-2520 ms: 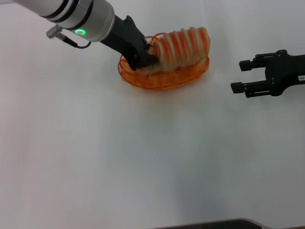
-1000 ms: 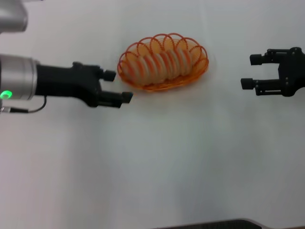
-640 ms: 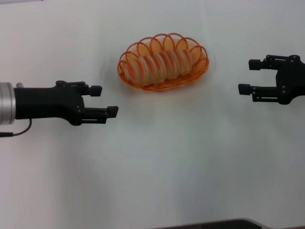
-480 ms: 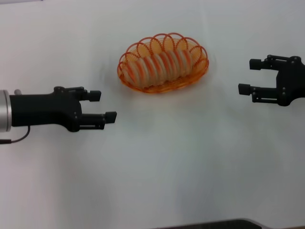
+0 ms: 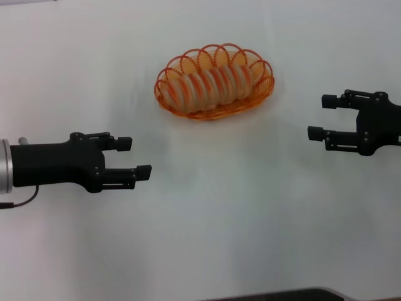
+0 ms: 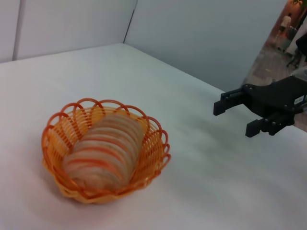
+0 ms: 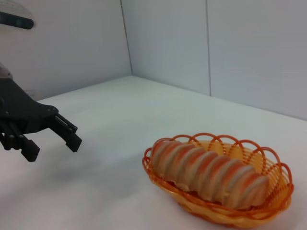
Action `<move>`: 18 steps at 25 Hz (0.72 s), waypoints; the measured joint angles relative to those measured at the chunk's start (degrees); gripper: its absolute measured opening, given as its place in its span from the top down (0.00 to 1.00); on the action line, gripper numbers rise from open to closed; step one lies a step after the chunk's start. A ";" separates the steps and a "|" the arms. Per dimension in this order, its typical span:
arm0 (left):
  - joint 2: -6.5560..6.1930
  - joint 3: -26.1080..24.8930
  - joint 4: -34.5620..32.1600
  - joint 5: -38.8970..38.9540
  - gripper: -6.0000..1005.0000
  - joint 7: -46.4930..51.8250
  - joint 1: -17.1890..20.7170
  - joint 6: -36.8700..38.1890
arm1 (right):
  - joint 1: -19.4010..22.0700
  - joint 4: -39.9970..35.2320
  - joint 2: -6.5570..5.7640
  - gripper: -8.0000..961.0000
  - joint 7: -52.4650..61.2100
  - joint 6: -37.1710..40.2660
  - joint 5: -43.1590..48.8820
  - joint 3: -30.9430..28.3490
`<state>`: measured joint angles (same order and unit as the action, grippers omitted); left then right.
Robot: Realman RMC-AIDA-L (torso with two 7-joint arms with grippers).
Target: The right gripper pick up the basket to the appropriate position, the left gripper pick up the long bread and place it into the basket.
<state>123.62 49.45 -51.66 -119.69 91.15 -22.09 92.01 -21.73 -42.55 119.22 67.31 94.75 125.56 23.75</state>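
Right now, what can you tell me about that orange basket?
The basket is an oval of orange wire, or something that looks like it, with a looped, petal-like rim. It sits upright on the white table, toward the far side, between the two arms. The bread, pale with orange ridges, lies lengthwise inside it. Neither the left gripper nor the right gripper touches it; both are open and well clear.

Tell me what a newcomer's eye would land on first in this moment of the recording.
The oval orange wire basket at the far middle of the white table, with the pale tan ribbed long bread lying inside it. Next, the two black pincers flanking it: the left pincer nearer the robot, the right pincer off to the basket's right, both open, empty and clear of the basket.
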 joint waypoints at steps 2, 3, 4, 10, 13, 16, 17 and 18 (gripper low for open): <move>-0.01 -0.11 0.87 0.00 0.20 -0.42 0.05 -0.02 | 0.27 0.15 0.01 0.18 -0.35 -0.06 0.01 0.04; -0.05 -0.11 1.44 -0.01 0.20 -0.56 0.02 -0.02 | 0.40 0.17 0.05 0.18 -0.45 -0.08 0.02 0.07; -0.10 -0.11 1.89 -0.01 0.20 -0.77 -0.04 0.05 | 0.49 0.18 0.07 0.18 -0.48 -0.14 0.03 0.11; -0.05 0.19 3.02 -0.25 0.20 -1.25 0.13 1.29 | 1.08 0.27 0.03 0.18 -0.68 -0.63 0.05 0.45; -0.08 0.29 3.67 -0.29 0.20 -1.27 0.16 1.89 | 1.16 0.31 0.05 0.18 -0.77 -1.40 0.05 0.71; -0.15 0.30 3.94 -0.30 0.20 -1.36 0.24 2.85 | 1.15 0.63 0.07 0.18 -0.78 -2.14 0.10 0.85; -0.17 0.30 4.02 -0.31 0.20 -1.45 0.24 3.07 | 1.14 0.79 0.06 0.18 -0.78 -2.37 0.11 0.87; -0.20 0.30 4.11 -0.32 0.20 -1.55 0.25 3.27 | 1.08 0.86 0.03 0.18 -0.78 -2.56 0.12 0.87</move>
<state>123.42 49.75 -47.55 -120.01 89.60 -21.84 95.28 -20.64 -41.69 119.26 66.53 92.20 125.68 24.62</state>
